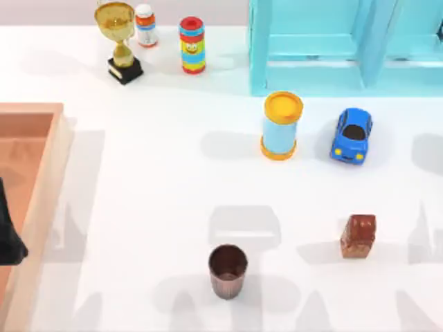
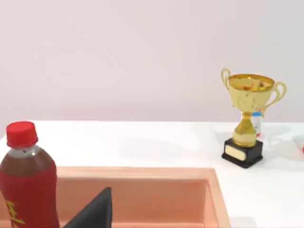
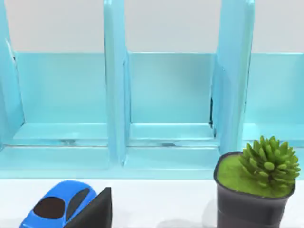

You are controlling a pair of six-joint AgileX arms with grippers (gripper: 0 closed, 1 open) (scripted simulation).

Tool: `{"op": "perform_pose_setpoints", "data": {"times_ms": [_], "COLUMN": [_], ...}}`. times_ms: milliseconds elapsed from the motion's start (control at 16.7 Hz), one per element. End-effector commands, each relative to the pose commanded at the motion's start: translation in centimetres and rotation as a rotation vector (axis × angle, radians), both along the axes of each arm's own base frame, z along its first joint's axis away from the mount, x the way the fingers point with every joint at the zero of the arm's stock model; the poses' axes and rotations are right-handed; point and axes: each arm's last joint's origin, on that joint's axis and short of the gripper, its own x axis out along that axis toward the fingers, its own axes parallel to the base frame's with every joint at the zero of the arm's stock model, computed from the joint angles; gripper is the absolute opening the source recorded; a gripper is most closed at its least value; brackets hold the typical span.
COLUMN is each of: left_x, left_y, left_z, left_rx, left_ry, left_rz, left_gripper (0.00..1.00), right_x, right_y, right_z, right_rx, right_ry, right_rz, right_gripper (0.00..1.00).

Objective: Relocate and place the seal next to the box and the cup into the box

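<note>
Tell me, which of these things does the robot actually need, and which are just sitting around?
Needed: seal, cup, box.

Just lying about: trophy, blue cylinder, toy car, striped can, small bottle, turquoise shelf, cola bottle, potted plant.

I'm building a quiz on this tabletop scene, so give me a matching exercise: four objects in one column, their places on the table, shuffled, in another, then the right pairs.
Things:
1. cup
2. seal
3. box
4. toy car

Places in the top view:
A. at the table's left edge
B. near the front edge, about the middle
C. front right, right of the cup
D. right side, beside the blue cylinder with the yellow lid

Pairs: 1-B, 2-C, 3-A, 4-D
</note>
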Motion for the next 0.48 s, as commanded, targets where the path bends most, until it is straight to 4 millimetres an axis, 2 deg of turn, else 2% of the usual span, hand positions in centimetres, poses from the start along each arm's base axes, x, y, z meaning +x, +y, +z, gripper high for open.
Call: {"op": "perform_pose_setpoints", "data": {"times_ms": [240, 480], "left_x": [0.0, 0.3], "left_y": [-0.1, -0.9], "left_z": [0.6, 3.9], "left_rx": [-0.011, -0.076], "left_ry": [0.014, 0.107], "left_rz": [-0.011, -0.076], "left_gripper": [1.0, 1.0], "right_x": [0.0, 0.0], "right_y": [0.0, 0.0], "right_z": [0.0, 0.0], "right_rx": [0.0, 0.0], "right_ry": [0.0, 0.0], "right_rz": [0.0, 0.0], "right_gripper": [1.0, 1.0]}}
